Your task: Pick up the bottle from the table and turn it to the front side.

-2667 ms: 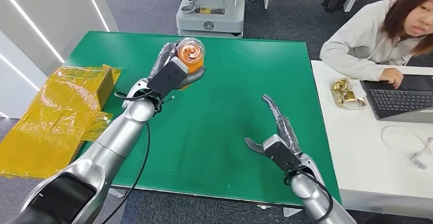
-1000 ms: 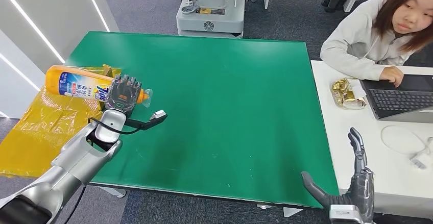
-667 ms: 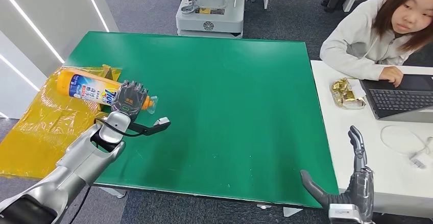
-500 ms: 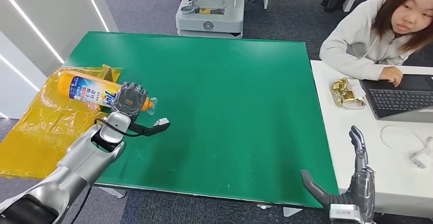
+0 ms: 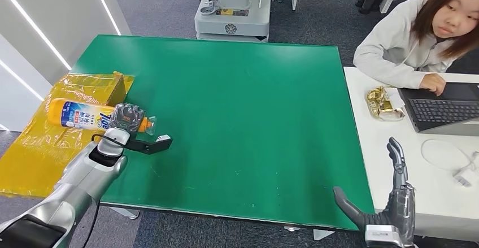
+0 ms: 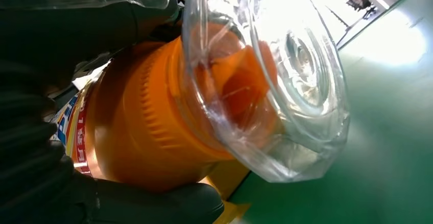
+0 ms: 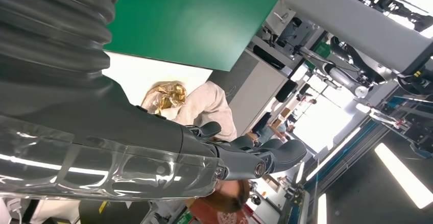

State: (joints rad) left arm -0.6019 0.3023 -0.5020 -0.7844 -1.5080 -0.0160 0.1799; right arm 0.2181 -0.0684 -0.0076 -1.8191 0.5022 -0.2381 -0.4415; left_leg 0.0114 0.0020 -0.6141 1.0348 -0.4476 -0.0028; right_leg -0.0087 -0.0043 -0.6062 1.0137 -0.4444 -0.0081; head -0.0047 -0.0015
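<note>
the green table (image 5: 237, 107) was seen spread across most of the head view, with a yellow plastic bag (image 5: 51, 140) lying over its left edge and a person seated at a white side table (image 5: 418, 174) on the right, beside a laptop (image 5: 443, 109). the bottle (image 5: 76, 114) was held on its side by the left hand (image 5: 127, 118), gripped near the neck, its body stretched out over the yellow bag and its blue and white label turned upward. the step in hand was judged to be the turning or setting down of the lifted bottle, the pick-up being already done; whether the label side counted as the front could not be told. the next move would call for a firm hold at the neck while the wrist is rolled, since the heavy end hung well away from the grip. the right hand (image 5: 390, 203) was seen off the table's near right corner, fingers straight and apart, nothing in it. in the left wrist view the bottle's orange cap (image 6: 240, 81) under a clear cover (image 6: 286, 76) was shown close up, a detail too small to read from the head view; the dark fingers (image 6: 41, 183) were seen wrapped round the orange shoulder.
</note>
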